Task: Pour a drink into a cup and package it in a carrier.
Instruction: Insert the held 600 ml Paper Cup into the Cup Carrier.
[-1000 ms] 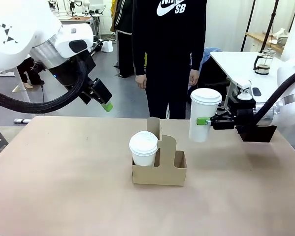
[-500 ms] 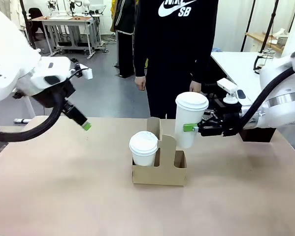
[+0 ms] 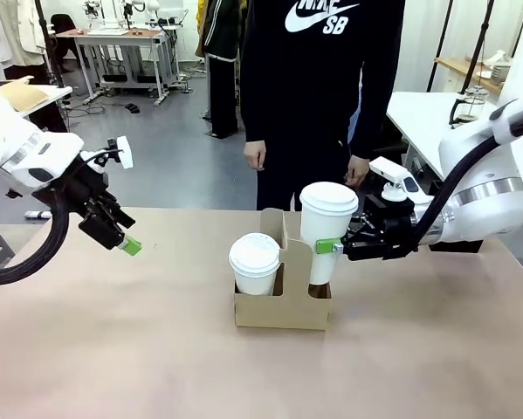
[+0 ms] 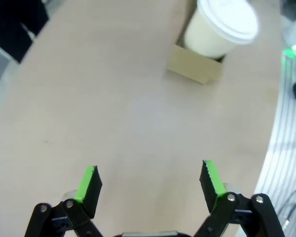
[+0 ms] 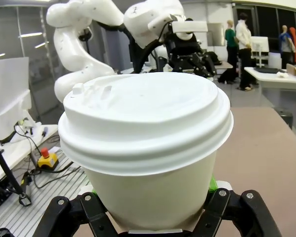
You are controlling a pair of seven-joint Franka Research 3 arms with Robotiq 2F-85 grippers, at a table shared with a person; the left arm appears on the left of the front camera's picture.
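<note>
1. Front view: A brown cardboard carrier (image 3: 283,301), a low box with a tall upright centre handle, is seen near the middle of the tan, matte table (image 3: 113,349). A white paper cup (image 3: 255,264) with a domed plastic lid is seated in its left compartment. A second lidded cup (image 3: 326,229), tapered and smooth, is clamped at mid-height by the right gripper (image 3: 331,247); its base is visible above the carrier's right compartment wall, so it does not yet rest on the bottom. The left gripper (image 3: 126,244) is held above the table's left side, well apart from the carrier, with nothing in it. A person (image 3: 322,96) in dark clothing is seen at the far edge. A glass jug (image 3: 467,109) with dark liquid is noted on a white side table at far right.

2. Left wrist view: The green-padded fingers (image 4: 88,183) are spread wide over bare table. The carrier's corner and the seated cup are visible at top.

3. Right wrist view: The held cup's ridged white lid is above the cream paper wall, which is pressed between both green pads (image 5: 212,185).
</note>
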